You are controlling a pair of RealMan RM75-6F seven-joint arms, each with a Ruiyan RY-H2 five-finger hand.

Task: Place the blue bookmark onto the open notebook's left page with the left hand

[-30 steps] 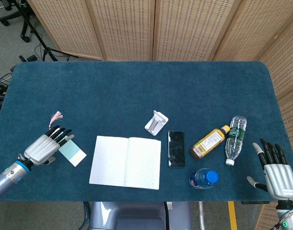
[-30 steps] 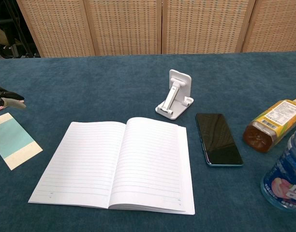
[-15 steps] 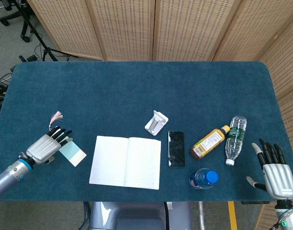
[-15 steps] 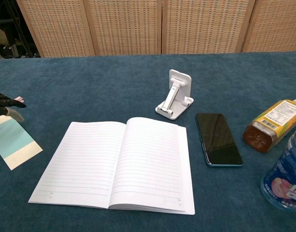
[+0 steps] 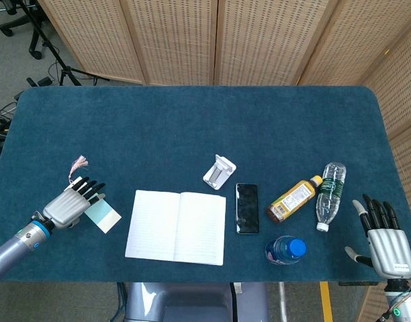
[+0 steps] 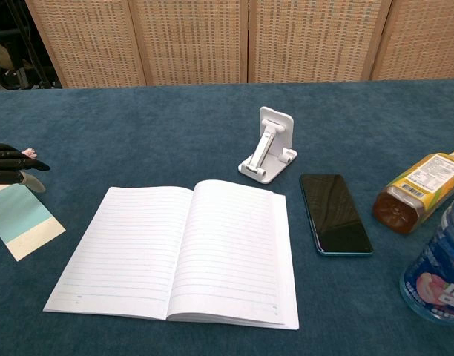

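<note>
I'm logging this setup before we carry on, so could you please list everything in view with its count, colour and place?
table: 1, dark blue cloth top, bears everything below
blue bookmark: 1, pale blue and cream with a pink tassel, flat at the left, beside the notebook
open notebook: 1, white lined pages, front centre
phone stand: 1, white, behind the notebook's right page
phone: 1, black, flat, right of the notebook
juice bottle: 1, amber, lying down, right of the phone
clear bottle: 1, green label, lying at the right
blue-capped bottle: 1, upright, front right
folding screens: tan, behind the table
left hand: fingers over the bookmark's far end
right hand: fingers spread, front right corner
</note>
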